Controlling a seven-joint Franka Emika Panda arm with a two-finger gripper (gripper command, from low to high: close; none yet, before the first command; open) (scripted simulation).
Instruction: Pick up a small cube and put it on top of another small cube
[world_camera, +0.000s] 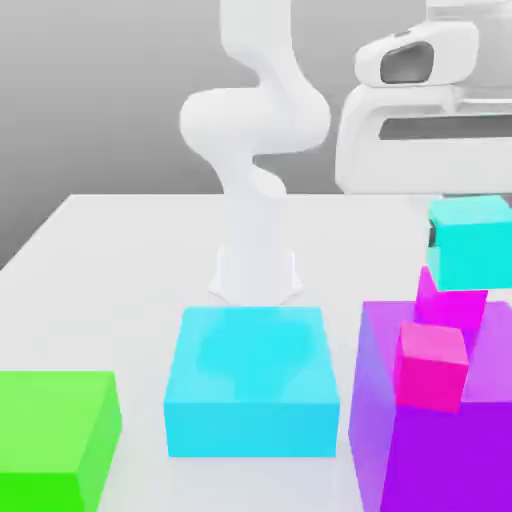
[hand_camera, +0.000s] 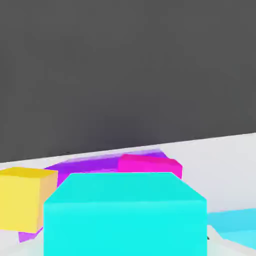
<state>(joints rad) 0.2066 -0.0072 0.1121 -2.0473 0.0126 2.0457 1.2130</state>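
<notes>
A small turquoise cube (world_camera: 472, 255) hangs in the air at the exterior view's right, under the white hand, with my gripper (world_camera: 466, 230) shut on it. A dark bit of finger (world_camera: 432, 237) shows at its side. Just below it, two small magenta cubes (world_camera: 432, 365) (world_camera: 448, 302) rest on a large purple block (world_camera: 440, 450). In the hand view the held cube (hand_camera: 125, 215) sits close up, with a magenta cube (hand_camera: 149, 165) and the purple block (hand_camera: 85, 164) beyond it. Whether the held cube touches the magenta one beneath, I cannot tell.
A large flat cyan block (world_camera: 250, 385) lies in front of the arm's base (world_camera: 255, 270). A green block (world_camera: 55, 435) is at the exterior view's lower left. A yellow cube (hand_camera: 22, 202) shows beside the purple block in the hand view. The white table (world_camera: 110, 260) ends near the grey backdrop.
</notes>
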